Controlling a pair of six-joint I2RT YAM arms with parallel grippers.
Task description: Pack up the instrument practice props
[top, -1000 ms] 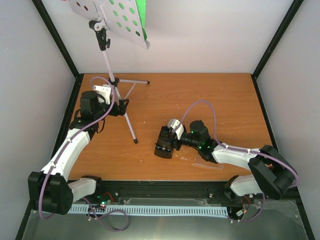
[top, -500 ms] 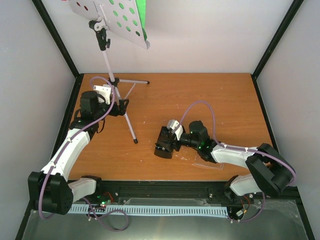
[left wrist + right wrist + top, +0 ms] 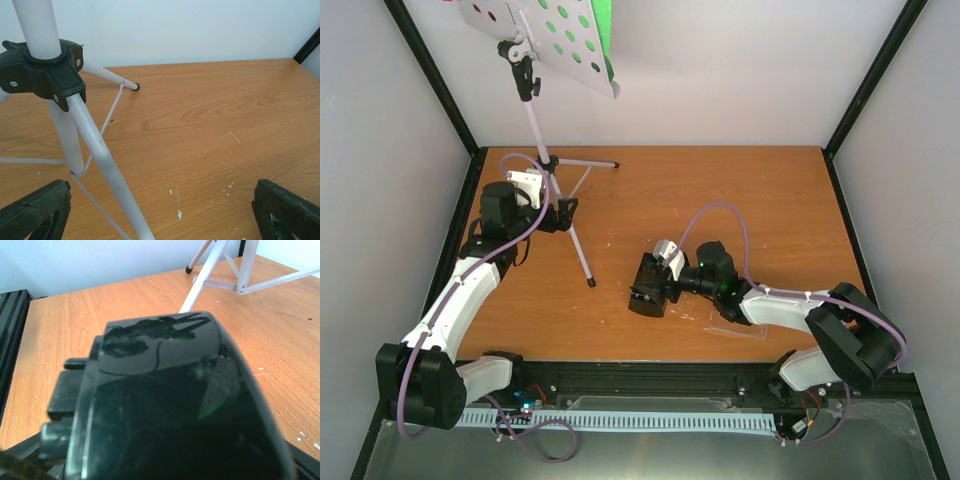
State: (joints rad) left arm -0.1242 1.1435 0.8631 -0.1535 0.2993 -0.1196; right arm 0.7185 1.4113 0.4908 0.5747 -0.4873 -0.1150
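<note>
The music stand (image 3: 533, 118) stands at the back left on thin silver tripod legs, its pale perforated desk (image 3: 545, 38) up high. A green sheet (image 3: 603, 28) lies on the desk, and red shows through its left holes. My left gripper (image 3: 560, 212) is open beside the pole. In the left wrist view one tripod leg (image 3: 102, 165) runs between its wide-apart fingers (image 3: 35, 212), touching neither. My right gripper (image 3: 662, 278) is shut on the black metronome (image 3: 648, 288), which is low over the table's middle and fills the right wrist view (image 3: 165, 405). The clear cover (image 3: 738, 328) lies flat under my right forearm.
The wooden table (image 3: 740, 200) is walled by white panels with black corner posts (image 3: 875, 75). A tripod leg's foot (image 3: 591, 283) sits just left of the metronome. A black rail runs along the near edge (image 3: 650, 375).
My right gripper has stayed in nearly the same place with the metronome. The left arm and the music stand have not moved.
</note>
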